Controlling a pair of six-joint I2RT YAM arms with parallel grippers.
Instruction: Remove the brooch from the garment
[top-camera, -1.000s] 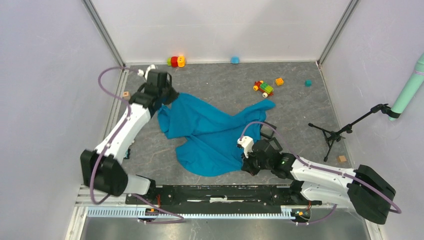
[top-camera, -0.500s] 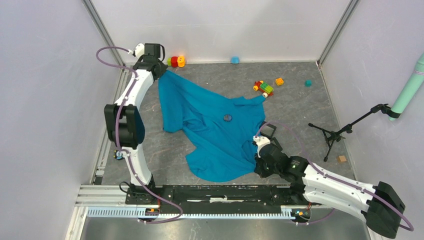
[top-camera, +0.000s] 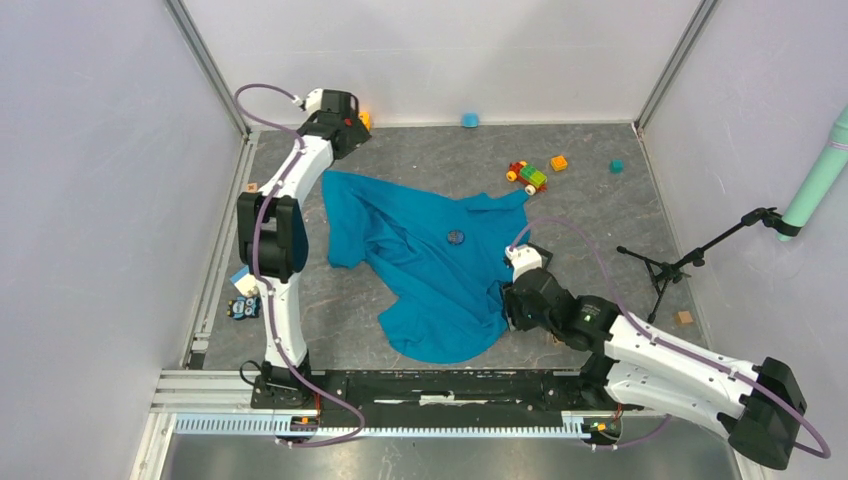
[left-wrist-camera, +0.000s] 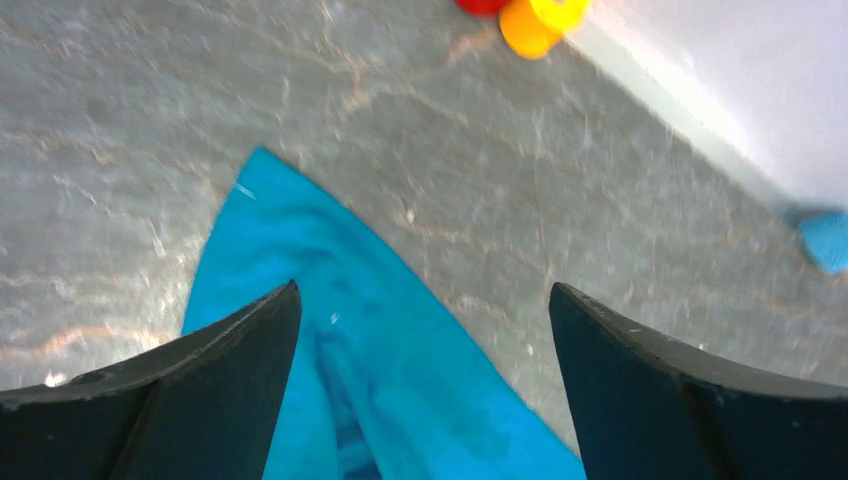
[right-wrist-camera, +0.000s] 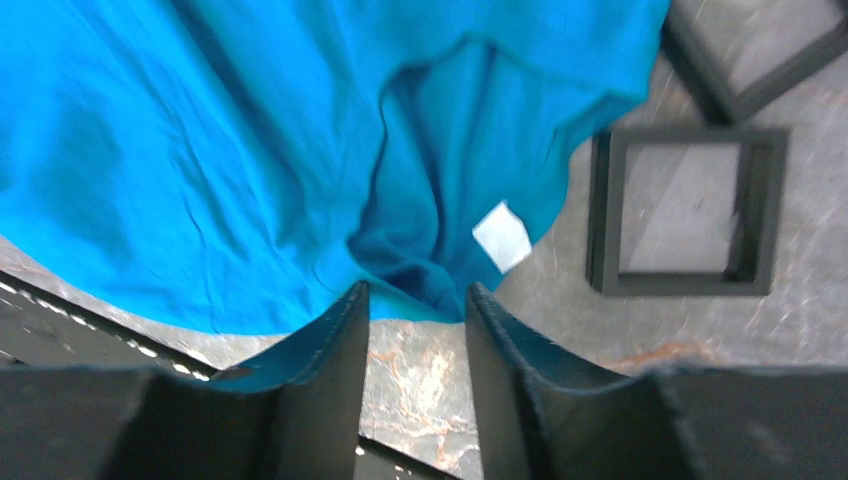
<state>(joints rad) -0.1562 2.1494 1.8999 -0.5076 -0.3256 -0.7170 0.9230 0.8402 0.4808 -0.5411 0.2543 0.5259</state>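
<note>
The garment (top-camera: 430, 260), a bright blue shirt, lies spread on the grey floor. The brooch (top-camera: 456, 237), a tiny dark disc, sits on it near the collar. My left gripper (top-camera: 347, 128) hangs at the far left corner, open, above the cloth's pointed corner (left-wrist-camera: 330, 360); its jaws (left-wrist-camera: 423, 287) stand wide with nothing between them. My right gripper (top-camera: 508, 300) is at the cloth's right edge. Its jaws (right-wrist-camera: 418, 288) are parted over bare floor, the cloth's folded edge (right-wrist-camera: 420, 270) just beyond the tips. A white fabric tag (right-wrist-camera: 501, 236) shows there.
Black square frames (right-wrist-camera: 683, 210) lie right of the cloth edge. Toys sit at the back: a toy car (top-camera: 526, 177), an orange block (top-camera: 558, 163), a yellow-and-red piece (left-wrist-camera: 540, 20). A black stand (top-camera: 665, 268) is at the right, a small toy (top-camera: 243, 307) at the left.
Both grippers have opened and let go of the cloth. The left arm moved toward the back wall. The garment's far corner dropped flat, and the brooch stays in view.
</note>
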